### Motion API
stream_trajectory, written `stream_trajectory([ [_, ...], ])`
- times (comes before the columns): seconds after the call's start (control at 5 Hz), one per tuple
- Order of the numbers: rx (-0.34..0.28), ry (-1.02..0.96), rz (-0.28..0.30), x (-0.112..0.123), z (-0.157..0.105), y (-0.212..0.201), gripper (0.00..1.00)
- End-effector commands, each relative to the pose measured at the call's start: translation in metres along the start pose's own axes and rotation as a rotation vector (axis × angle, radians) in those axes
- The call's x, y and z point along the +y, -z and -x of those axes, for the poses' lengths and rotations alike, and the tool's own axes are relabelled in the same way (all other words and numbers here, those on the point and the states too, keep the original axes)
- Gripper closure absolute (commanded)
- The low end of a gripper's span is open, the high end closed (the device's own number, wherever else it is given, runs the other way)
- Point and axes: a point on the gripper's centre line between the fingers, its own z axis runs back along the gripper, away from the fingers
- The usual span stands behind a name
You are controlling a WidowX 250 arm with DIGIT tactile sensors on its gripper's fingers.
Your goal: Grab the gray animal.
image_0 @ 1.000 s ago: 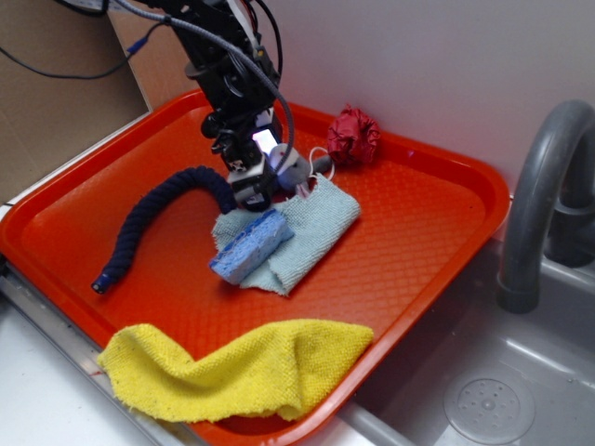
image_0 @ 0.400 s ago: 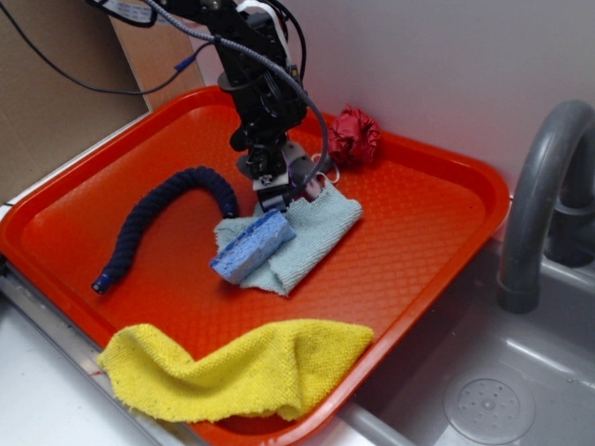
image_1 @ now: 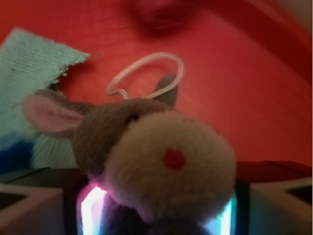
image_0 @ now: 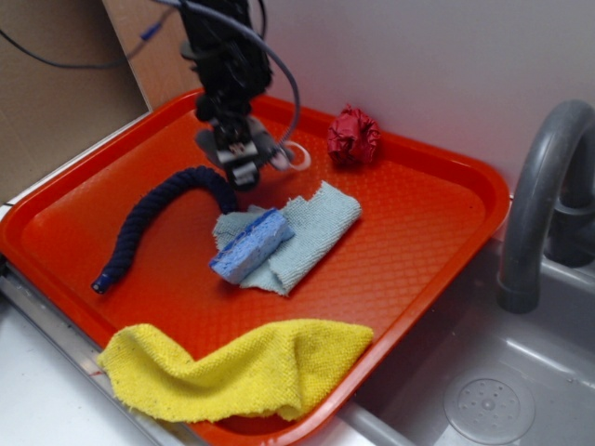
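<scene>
The gray animal [image_1: 156,161] fills the wrist view: whitish face, red nose, pink-lined ear at the left, white loop [image_1: 146,71] above its head. It sits between my gripper's [image_1: 156,215] two fingers, which press on its body from both sides. In the exterior view my gripper [image_0: 244,165] hangs above the back of the orange tray [image_0: 409,242], shut on the gray animal [image_0: 265,160], lifted off the surface. Its white loop [image_0: 296,156] sticks out to the right.
A dark blue rope [image_0: 153,218] curves at the left. A blue sponge [image_0: 251,246] lies on a light blue cloth [image_0: 311,228]. A red wadded ball [image_0: 353,137] sits at the back; a yellow cloth [image_0: 242,367] at the front edge. A sink and gray faucet [image_0: 539,204] stand at the right.
My gripper has closed on the gray animal. The cloth's far corner now lies uncovered.
</scene>
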Motion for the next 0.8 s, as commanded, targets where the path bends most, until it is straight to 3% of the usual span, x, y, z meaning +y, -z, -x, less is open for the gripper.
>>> stream_trajectory([
  [0.0, -0.035, -0.329, -0.113, 0.016, 0.033, -0.096, 1.0],
  [0.4, -0.046, -0.562, -0.139, 0.017, 0.064, -0.155, 1.0],
  [0.6, -0.04, -0.544, -0.079, 0.02, 0.063, -0.15, 1.0],
])
